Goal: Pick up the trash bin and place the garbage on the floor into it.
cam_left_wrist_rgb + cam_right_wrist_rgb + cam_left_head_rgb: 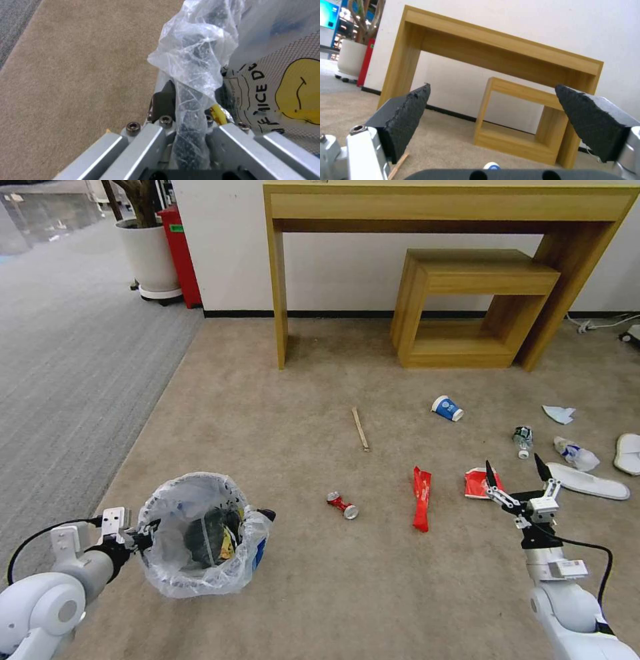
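The crinkly plastic bag (196, 57) wraps my left tool (186, 112) so I cannot see its fingertips on the trash bin (200, 537), while the white slipper (630, 452) runs off the head view's edge and my right tool (493, 120) hides most of the paper cup (491, 165).

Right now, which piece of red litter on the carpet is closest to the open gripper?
The flat red wrapper, right beside the right gripper. The long red wrapper and the crushed can lie farther left.
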Robot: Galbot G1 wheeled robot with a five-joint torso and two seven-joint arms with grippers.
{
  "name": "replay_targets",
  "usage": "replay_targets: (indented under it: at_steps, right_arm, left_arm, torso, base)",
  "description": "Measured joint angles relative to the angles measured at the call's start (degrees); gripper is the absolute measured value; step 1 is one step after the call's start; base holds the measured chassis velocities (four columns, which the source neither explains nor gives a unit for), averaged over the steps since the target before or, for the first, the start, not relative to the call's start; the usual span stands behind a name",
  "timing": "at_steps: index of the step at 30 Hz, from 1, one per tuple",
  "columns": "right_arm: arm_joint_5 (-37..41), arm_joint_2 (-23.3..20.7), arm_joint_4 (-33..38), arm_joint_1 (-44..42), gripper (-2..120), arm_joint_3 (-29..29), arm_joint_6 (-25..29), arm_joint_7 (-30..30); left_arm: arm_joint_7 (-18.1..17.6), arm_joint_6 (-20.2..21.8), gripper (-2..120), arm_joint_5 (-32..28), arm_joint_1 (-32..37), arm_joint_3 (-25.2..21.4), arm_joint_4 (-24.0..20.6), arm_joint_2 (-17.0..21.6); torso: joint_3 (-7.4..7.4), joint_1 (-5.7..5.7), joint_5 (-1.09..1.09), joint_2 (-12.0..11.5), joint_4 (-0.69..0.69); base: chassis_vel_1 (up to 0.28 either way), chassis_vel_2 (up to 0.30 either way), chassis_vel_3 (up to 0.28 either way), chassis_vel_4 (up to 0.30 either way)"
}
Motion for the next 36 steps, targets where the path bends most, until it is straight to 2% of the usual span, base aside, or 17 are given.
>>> replay_targets:
  at_steps: [36]
  right_arm:
    - [-0.5, 0.7, -1.9, 1.3, 94, -0.6, 0.9, -0.2]
  left_arm:
    - [0.0, -0.1, 0, 0.3, -1.1, 1.1, 1.0, -0.2]
  torso:
    - [0.00, 0.02, 0.00, 0.0, 0.00]
  base:
    - [-0.081, 0.082, 0.078, -0.085]
